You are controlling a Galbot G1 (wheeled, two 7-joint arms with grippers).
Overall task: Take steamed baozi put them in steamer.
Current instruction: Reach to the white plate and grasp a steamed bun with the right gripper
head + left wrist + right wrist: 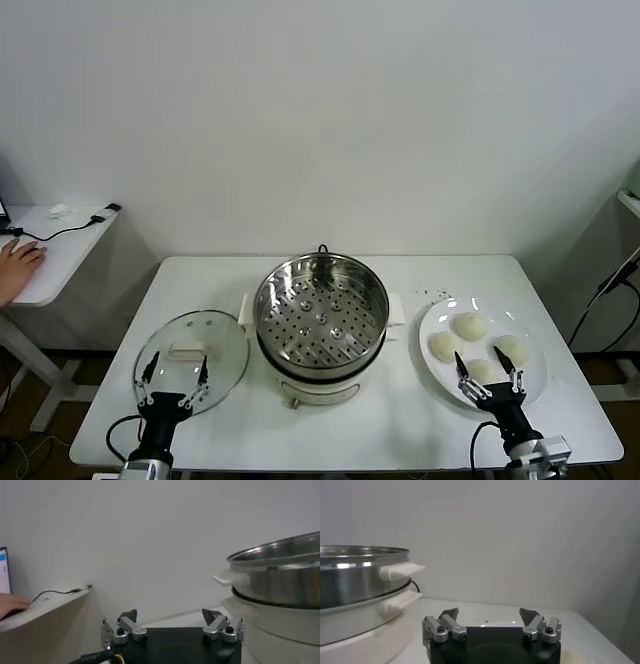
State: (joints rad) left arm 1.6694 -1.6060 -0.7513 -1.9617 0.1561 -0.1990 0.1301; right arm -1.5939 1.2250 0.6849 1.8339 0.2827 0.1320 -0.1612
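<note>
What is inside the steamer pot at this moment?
Inside the steamer only its perforated tray shows, bare. All four baozi lie on the white plate to its right. What is beneath the tray is hidden.

Four smooth, round, cream-white steamed dough buns (pixel 470 326) sit clustered on a flat white plate (pixel 530 390) at the table's right. At centre stands a round, shiny stainless-steel steamer pot (pixel 321 312), uncovered, its perforated tray empty, on a cream-white base.

Steamer (pixel 321 318) top uncovered; glass lid (pixel 191 361) lies left, plate (pixel 528 388) right.
</note>
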